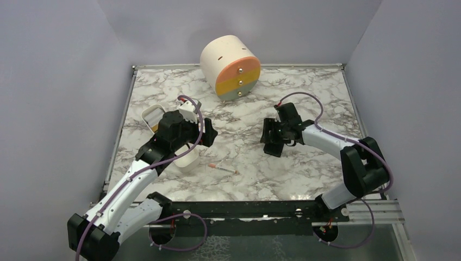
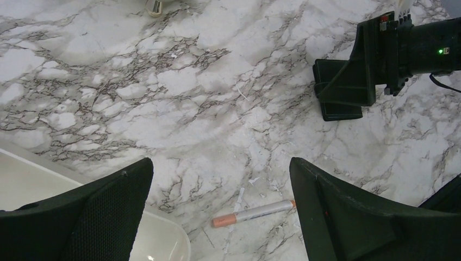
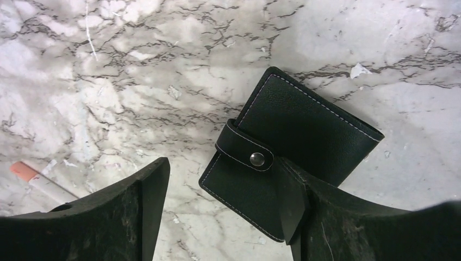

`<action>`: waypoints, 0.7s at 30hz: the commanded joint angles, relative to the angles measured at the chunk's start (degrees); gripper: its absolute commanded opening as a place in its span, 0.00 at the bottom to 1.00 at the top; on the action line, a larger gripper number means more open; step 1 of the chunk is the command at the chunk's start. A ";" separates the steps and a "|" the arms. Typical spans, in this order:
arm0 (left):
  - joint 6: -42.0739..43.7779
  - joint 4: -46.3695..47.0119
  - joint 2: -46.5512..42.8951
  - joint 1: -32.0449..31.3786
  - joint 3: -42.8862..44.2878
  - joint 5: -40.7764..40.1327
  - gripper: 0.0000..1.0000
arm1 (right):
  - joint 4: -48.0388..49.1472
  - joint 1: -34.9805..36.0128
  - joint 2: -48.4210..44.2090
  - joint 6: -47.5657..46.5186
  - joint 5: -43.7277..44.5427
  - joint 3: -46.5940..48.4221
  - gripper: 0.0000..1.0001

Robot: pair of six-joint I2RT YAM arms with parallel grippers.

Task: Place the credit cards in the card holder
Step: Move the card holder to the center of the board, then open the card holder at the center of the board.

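The black card holder lies shut on the marble, its snap strap fastened. My right gripper is open and low over it, with its right finger over the holder's near edge and its left finger on bare marble. The holder also shows in the left wrist view, under the right gripper. My left gripper is open and empty above the marble, beside the tray. A sliver of orange-yellow shows in the tray by the left arm; I cannot tell if it is a card. No blue card is in view.
An oblong white tray lies under the left arm. A white-and-pink stick lies on the marble just right of the tray. A round cream box with coloured drawers stands at the back. Grey walls close in the table.
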 commanded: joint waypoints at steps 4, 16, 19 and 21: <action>0.66 0.12 -0.71 -0.21 -0.49 -0.59 0.99 | -4.41 0.56 -4.59 1.71 4.14 1.55 0.67; 0.48 0.50 -0.16 -0.24 -0.61 1.24 0.93 | -7.18 -3.90 -8.44 6.99 10.67 -2.59 0.55; 0.32 0.70 0.07 -0.21 -0.91 1.98 0.92 | -4.59 -4.01 -7.85 8.18 8.67 -3.79 0.54; 0.30 0.72 0.31 -0.21 -0.79 2.51 0.90 | -3.68 -4.05 -7.10 9.05 8.34 -4.25 0.53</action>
